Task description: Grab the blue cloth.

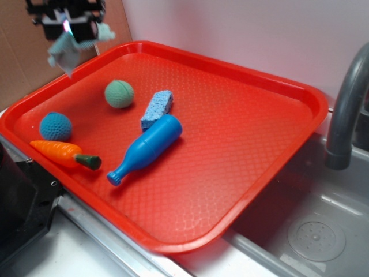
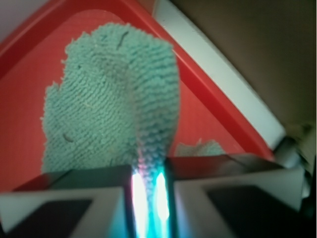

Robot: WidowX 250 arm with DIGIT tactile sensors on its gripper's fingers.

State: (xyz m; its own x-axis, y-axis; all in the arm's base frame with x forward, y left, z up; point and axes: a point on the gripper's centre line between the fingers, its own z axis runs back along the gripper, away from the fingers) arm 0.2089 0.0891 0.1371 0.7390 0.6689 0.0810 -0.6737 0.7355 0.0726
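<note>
Across the counter beside the sink (image 1: pixel 314 236) and its grey tap (image 1: pixel 346 109) lies a big red tray (image 1: pixel 230 150), bearing a blue bottle (image 1: pixel 147 149) set slantwise near the middle, a light blue sponge (image 1: pixel 157 108) just beside its base, a green ball (image 1: pixel 119 93) and a blue ball (image 1: pixel 56 126) toward the left, and a toy carrot (image 1: pixel 63 154) along the near-left rim. Above the tray's far-left corner hangs the gripper (image 1: pixel 68 26), its jaws drawn narrow onto the blue cloth (image 2: pixel 114 99), which dangles straight below the fingers, clear of the tray, long axis hanging downward. From the wrist view a fold of cloth runs right into the slit between the jaws, so the grab looks done; I judge any further move needs only a steady lift, since the pinch takes just a fold in the middle and might slip
</note>
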